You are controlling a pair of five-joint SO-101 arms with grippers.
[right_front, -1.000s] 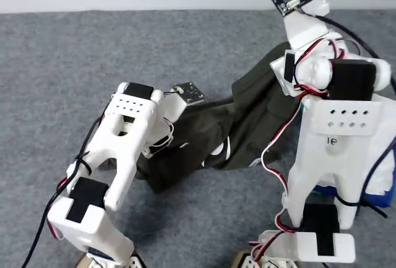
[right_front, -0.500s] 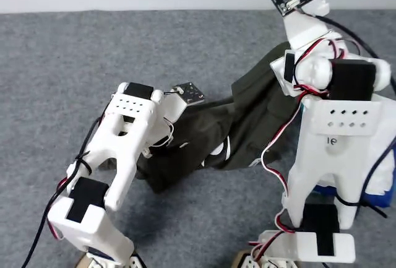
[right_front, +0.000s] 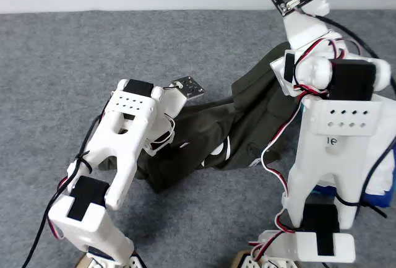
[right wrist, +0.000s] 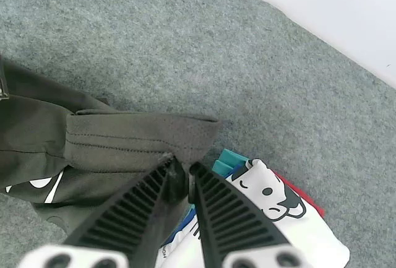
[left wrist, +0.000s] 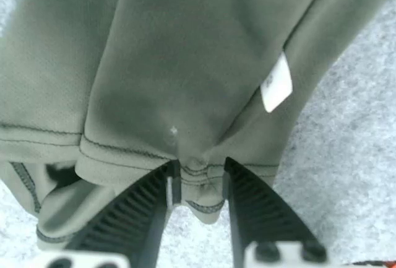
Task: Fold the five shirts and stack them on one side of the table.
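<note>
A grey, carpet-like counter (right_front: 62,64) carries everything, with a pale wall along its far edge. Two white arms stand over it: the left arm (right_front: 117,150) leans in over the nearer-left end of the cloth, and the right arm (right_front: 334,144) rises over its right end.

Between them lies a dark olive shirt (right_front: 247,125), rumpled and drawn out in a band from the left arm's wrist towards the right arm (a bit of white print shows near its middle).

By the right arm's base, at the counter's right side, sits a stack of folded shirts (right wrist: 272,218), the top one white with a cartoon animal print, and blue, teal and red edges showing beneath it. The olive shirt's edge lies just beside this stack.

The left claw (left wrist: 198,172) is part open around a bunched fold of the stitched hem, with fabric between its black jaws. The right claw (right wrist: 182,172) has its jaws nearly together, gripping the shirt's edge below a seam.

A small white label (left wrist: 276,84) hangs on the fabric beyond the left claw.
</note>
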